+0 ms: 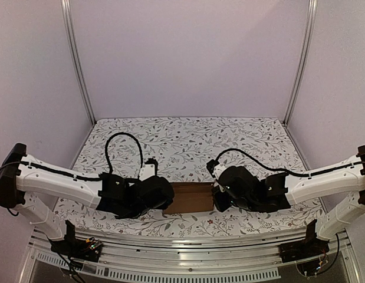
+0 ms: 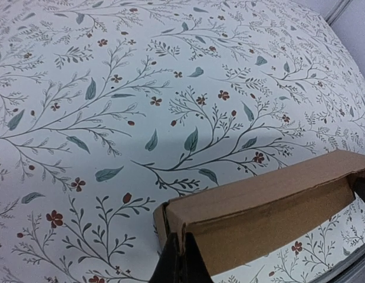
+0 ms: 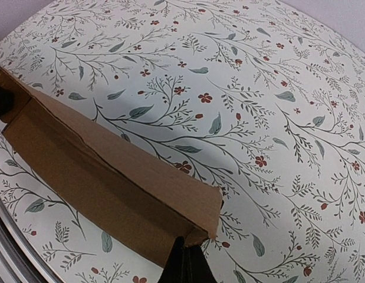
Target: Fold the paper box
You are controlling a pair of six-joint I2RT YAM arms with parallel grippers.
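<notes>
The paper box (image 1: 191,197) is a small, shallow brown cardboard box lying lengthwise between my two grippers near the table's front edge. My left gripper (image 1: 166,201) is at its left end. In the left wrist view the black fingers (image 2: 170,262) are shut on a cardboard edge at the corner of the paper box (image 2: 270,212). My right gripper (image 1: 216,200) is at the right end. In the right wrist view that gripper (image 3: 185,242) pinches the lower corner of the paper box (image 3: 111,177). Whether the box rests on the cloth or hangs just above it I cannot tell.
A white cloth with a leaf and flower print (image 1: 188,141) covers the table. A metal rail (image 1: 188,242) runs along the near edge in front of the box. Plain walls with metal posts (image 1: 79,65) close in the back and sides.
</notes>
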